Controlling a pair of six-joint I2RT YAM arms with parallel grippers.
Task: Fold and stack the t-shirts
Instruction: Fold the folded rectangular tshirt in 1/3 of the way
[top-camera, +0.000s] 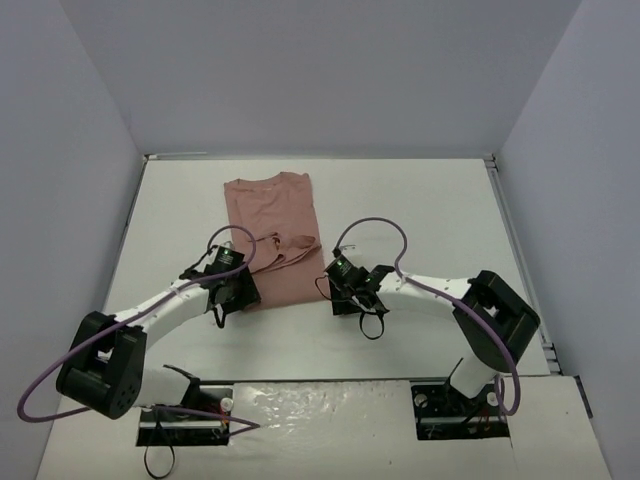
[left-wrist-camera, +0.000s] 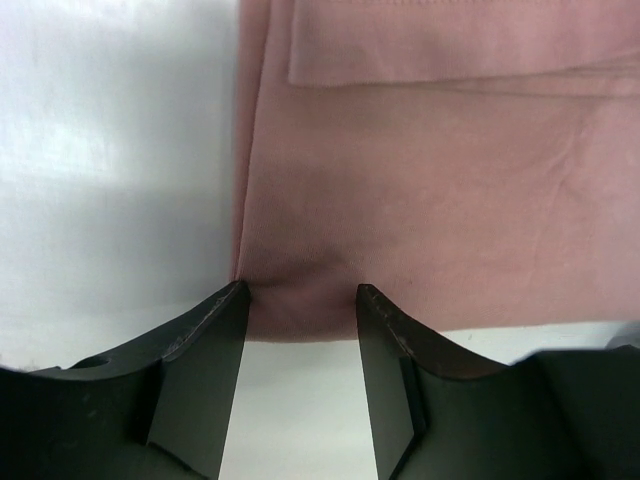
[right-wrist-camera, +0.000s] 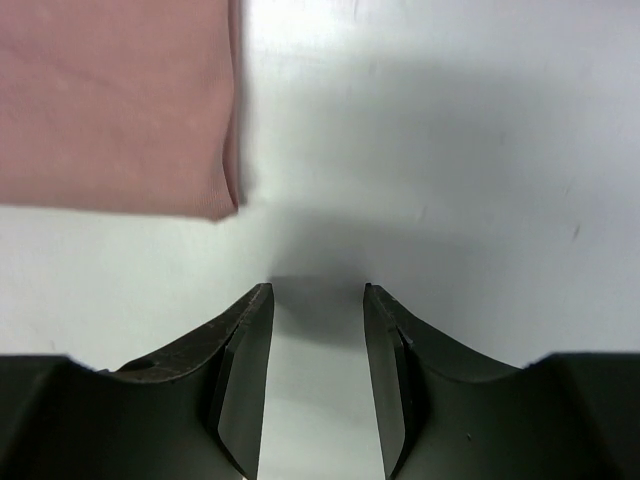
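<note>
The dusty-pink t-shirt (top-camera: 272, 215) lies on the white table (top-camera: 430, 200), folded into a long narrow strip running away from the arms, with a bunched part near its near right side. Its print is hidden. My left gripper (top-camera: 240, 288) is partly open at the shirt's near-left corner. In the left wrist view the gripper (left-wrist-camera: 300, 290) has its fingertips touching the near hem of the t-shirt (left-wrist-camera: 420, 200), with cloth between them. My right gripper (top-camera: 338, 290) is partly open and empty on bare table just right of the near-right corner. In the right wrist view the gripper (right-wrist-camera: 318, 290) sits apart from the t-shirt (right-wrist-camera: 110, 100).
Grey walls close in the table on the left, back and right. Purple cables (top-camera: 375, 225) loop over both arms. The arm bases (top-camera: 320, 400) stand at the near edge.
</note>
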